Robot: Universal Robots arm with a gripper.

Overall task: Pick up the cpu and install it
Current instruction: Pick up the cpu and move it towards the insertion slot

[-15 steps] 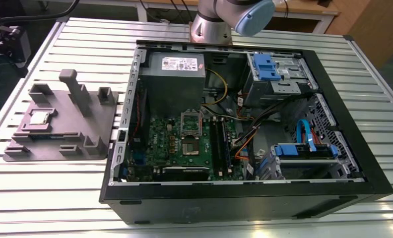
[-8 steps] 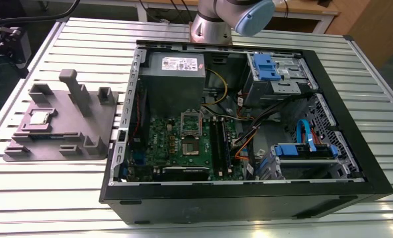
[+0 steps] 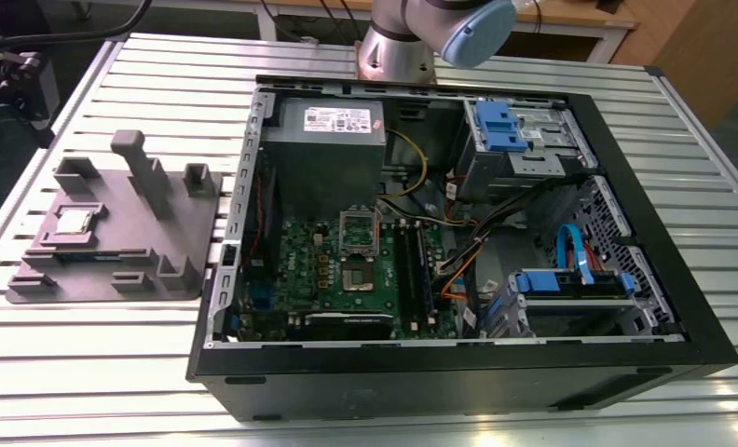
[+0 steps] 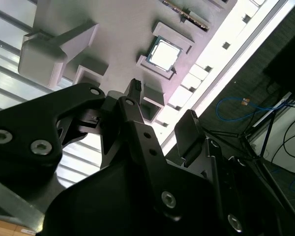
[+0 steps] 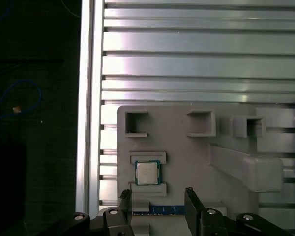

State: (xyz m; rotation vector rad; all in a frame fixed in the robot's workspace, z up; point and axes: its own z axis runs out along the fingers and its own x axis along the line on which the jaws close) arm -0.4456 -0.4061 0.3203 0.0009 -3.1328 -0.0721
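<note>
The cpu (image 5: pixel 147 172) is a small square chip with a silvery top, lying flat in a recess of the grey holder block (image 5: pixel 187 152). It is also seen in the second wrist view (image 4: pixel 163 54) and in the exterior view (image 3: pixel 71 221), at that view's left. My gripper (image 5: pixel 158 199) hovers above the block, open, with nothing between its black fingers (image 5: pixel 191 196). In both wrist views the cpu lies a short way beyond the fingertips (image 4: pixel 134 91). The motherboard socket (image 3: pixel 359 277) sits inside the open computer case (image 3: pixel 667 279).
The holder block (image 3: pixel 108 233) has upright posts (image 3: pixel 133 149) and a memory stick (image 5: pixel 160 210) beside the cpu. All stands on a ribbed metal table (image 3: pixel 96 372). Inside the case are cables (image 3: pixel 469 251), blue drive bays (image 3: pixel 499 126) and a power supply (image 3: pixel 332 126). The table's edge (image 5: pixel 86 98) runs close to the block.
</note>
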